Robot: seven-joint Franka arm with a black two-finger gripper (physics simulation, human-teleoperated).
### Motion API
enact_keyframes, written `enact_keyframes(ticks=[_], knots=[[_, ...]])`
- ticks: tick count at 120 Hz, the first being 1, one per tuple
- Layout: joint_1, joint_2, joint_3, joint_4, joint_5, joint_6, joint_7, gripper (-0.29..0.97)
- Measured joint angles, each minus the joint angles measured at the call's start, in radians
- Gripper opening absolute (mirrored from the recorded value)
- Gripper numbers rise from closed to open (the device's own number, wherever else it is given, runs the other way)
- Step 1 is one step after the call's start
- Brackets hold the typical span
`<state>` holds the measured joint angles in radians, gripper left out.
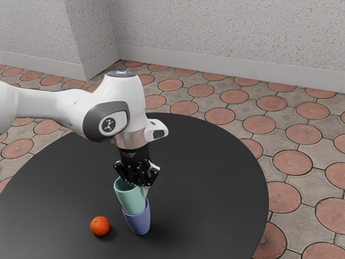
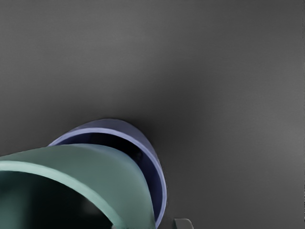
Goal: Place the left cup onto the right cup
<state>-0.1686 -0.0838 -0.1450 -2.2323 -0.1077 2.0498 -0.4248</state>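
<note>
Two cups are nested on the surface [image 1: 215,178]: the green cup [image 1: 131,199] sits upright inside the blue cup [image 1: 139,222], rim between the pincer's open fingers. Already let go, it stands straight in the blue cup, with the orange [image 1: 99,225] at 9 o'clock.

Upper cup [image 1: 129,198] in lower cup [image 1: 138,222]; fruit [image 1: 99,225] nr it, exterior view's left

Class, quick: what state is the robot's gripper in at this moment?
The gripper: open around the rim of the green cup, which sits straight in the blue cup.
</note>
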Motion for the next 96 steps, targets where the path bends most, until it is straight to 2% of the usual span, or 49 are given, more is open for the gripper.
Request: enact_keyframes(ticks=[17,35,52,79,96], knots=[[-0.004,0.0,-0.001,0.0,-0.002,0.006,0.003,0.33],[-0.003,-0.002,0.0,0.004,-0.002,0.008,0.006,0.5],[0.001,-0.004,0.001,0.056,-0.002,-0.002,0.012,0.57],[0.018,0.001,0.009,0.261,-0.001,-0.12,0.032,0.63],[0.031,0.01,0.086,0.392,0.0,-0.225,0.078,0.64]])
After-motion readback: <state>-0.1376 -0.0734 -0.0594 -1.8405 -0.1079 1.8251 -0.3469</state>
